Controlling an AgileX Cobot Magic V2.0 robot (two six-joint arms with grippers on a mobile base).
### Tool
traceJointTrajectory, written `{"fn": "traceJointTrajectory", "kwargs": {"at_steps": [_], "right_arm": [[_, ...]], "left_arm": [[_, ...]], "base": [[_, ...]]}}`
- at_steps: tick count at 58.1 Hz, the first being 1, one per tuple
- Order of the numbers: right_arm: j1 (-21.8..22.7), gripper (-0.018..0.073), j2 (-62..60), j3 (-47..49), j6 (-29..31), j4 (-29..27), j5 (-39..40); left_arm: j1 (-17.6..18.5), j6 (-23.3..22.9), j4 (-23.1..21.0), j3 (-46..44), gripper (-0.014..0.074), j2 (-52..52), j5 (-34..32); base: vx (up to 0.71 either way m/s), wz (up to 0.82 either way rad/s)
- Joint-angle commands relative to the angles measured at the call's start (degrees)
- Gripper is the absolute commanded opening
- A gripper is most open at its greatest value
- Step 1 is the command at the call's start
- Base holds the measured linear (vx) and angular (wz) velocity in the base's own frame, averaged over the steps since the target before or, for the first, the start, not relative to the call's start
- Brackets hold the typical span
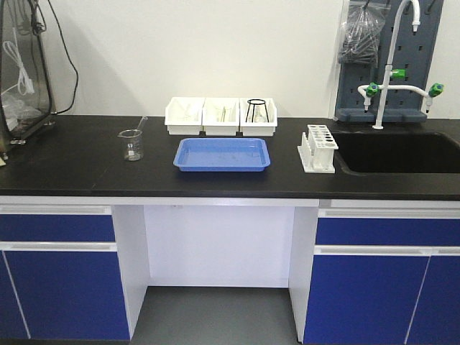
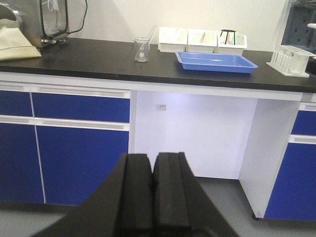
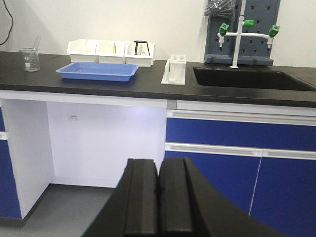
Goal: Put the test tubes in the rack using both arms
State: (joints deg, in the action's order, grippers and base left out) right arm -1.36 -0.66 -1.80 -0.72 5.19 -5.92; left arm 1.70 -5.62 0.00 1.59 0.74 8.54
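Note:
The white rack (image 1: 318, 149) stands on the black counter, right of the blue tray (image 1: 221, 164) and beside the sink. It also shows in the left wrist view (image 2: 291, 59) and the right wrist view (image 3: 175, 69). Faint clear shapes lie in the tray; I cannot tell whether they are test tubes. My left gripper (image 2: 153, 160) is shut and empty, low in front of the cabinets, well short of the counter. My right gripper (image 3: 158, 165) is also shut and empty, at a similar low height. Neither arm shows in the front view.
A clear beaker (image 1: 131, 144) with a test tube stands left of the tray. Three white bins (image 1: 221, 115) sit behind it; the right one holds a black tripod ring (image 1: 257, 110). A black sink (image 1: 395, 152) with a white faucet (image 1: 392, 72) is at right. Equipment (image 1: 21, 65) stands far left.

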Motion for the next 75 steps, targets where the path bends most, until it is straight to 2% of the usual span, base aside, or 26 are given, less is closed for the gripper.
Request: {"fn": "traceJointTrajectory", "kwargs": {"at_steps": [1,75], "right_arm": [[-0.1,-0.0008,-0.6,-0.7,0.1,0.7,4.6],[-0.1,-0.0008,-0.6,-0.7,0.1,0.7,4.6]], "left_arm": [[-0.1,-0.3,0.0,-1.5,-0.0004,0.7,-4.6],[-0.1,-0.3,0.0,-1.5,-0.0004,0.7,-4.6]], "base": [[0.35,-0.03],[0.38,-0.03]]}}
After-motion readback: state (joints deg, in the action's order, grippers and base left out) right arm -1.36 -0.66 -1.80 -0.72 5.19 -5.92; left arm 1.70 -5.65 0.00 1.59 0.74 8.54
